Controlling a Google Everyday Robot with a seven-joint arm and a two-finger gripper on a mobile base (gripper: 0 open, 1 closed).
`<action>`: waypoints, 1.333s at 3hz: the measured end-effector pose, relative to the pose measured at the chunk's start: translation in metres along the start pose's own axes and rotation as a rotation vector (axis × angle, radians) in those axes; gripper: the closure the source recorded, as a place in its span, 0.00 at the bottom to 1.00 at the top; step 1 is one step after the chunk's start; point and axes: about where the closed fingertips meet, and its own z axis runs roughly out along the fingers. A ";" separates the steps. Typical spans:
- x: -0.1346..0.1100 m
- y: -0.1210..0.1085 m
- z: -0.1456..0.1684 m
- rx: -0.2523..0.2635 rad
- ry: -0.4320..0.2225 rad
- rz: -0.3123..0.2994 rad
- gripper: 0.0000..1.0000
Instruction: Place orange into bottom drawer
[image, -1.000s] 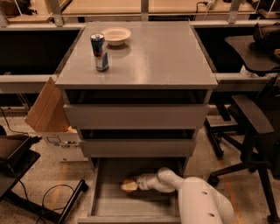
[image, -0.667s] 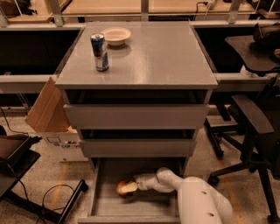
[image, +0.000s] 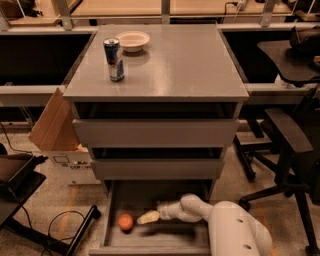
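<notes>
The orange (image: 125, 221) lies on the floor of the pulled-out bottom drawer (image: 165, 239), near its left wall. My gripper (image: 148, 217) is down inside the same drawer, just right of the orange and no longer holding it. Its pale fingers point left toward the fruit with a small gap between them and it. My white arm (image: 225, 225) reaches in from the lower right.
A drink can (image: 114, 60) and a cream bowl (image: 132, 40) stand on the cabinet top. The two upper drawers stick out slightly. A cardboard box (image: 52, 125) leans at the left, a black stand (image: 20, 185) sits lower left, and an office chair (image: 290, 145) is at the right.
The orange was at my fingertips before. Now it lies free on the drawer floor to the left of the gripper, which has let it go.
</notes>
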 end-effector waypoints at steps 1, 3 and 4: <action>-0.020 0.000 -0.039 0.074 -0.001 -0.057 0.00; -0.040 0.067 -0.107 0.101 0.065 -0.173 0.00; -0.016 0.096 -0.099 0.050 0.106 -0.167 0.00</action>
